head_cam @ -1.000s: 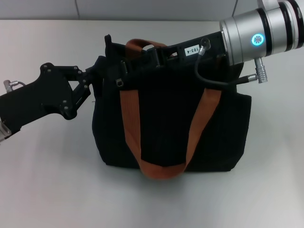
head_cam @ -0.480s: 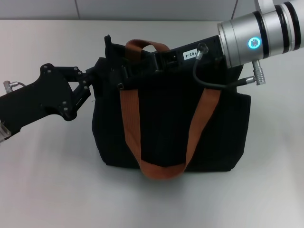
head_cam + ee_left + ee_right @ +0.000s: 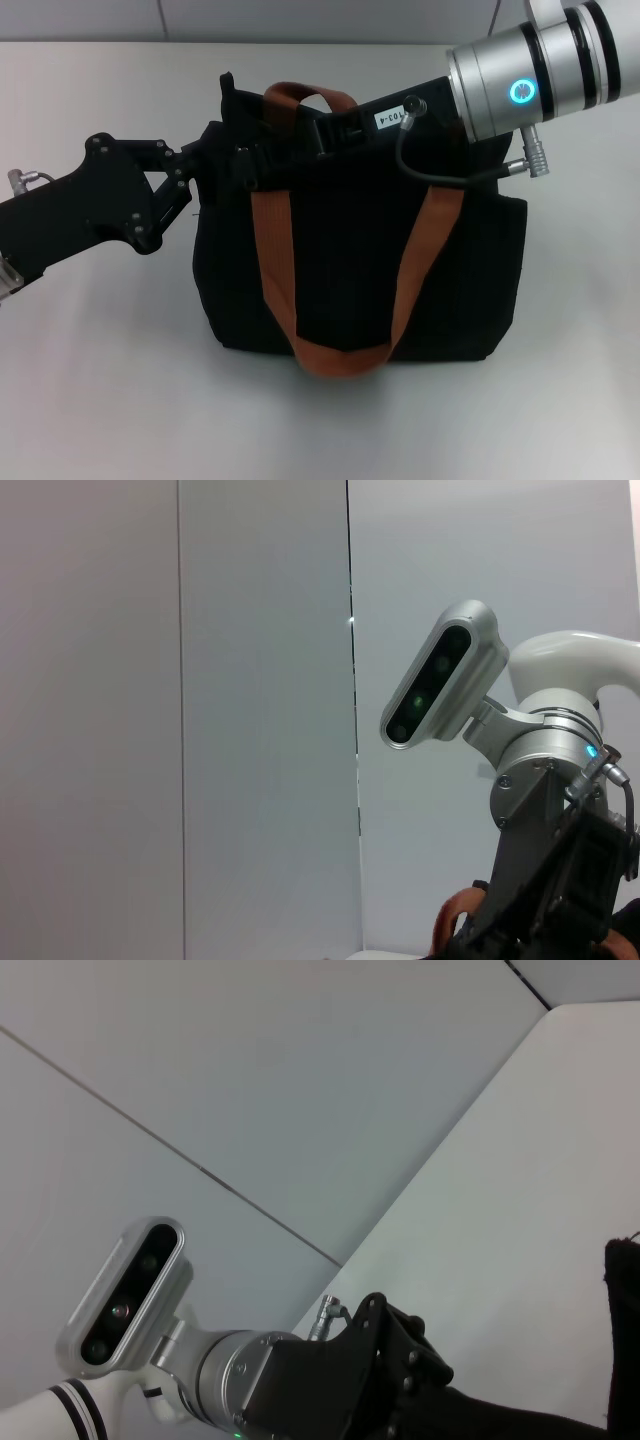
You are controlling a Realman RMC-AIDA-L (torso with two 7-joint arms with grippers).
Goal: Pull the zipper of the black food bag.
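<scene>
The black food bag (image 3: 350,260) stands in the middle of the white table in the head view, with rust-orange straps (image 3: 272,260) hanging down its front. My left gripper (image 3: 203,163) is shut on the bag's upper left corner. My right arm reaches across the bag's top from the right. My right gripper (image 3: 247,163) sits at the left end of the zip line, closing, with the zipper pull visible at its dark fingers. The right wrist view shows a bag corner (image 3: 625,1345) and my left arm (image 3: 370,1380).
The white table (image 3: 100,380) lies open in front of and left of the bag. A grey wall runs along its far edge. The right arm's cable (image 3: 440,175) loops over the bag's top right. The left wrist view shows the right arm (image 3: 545,810) and an orange strap (image 3: 448,932).
My right gripper has partly closed at the bag's top edge. The silver pull tab, visible at its fingertips before, is still in view. The left gripper has held still.
</scene>
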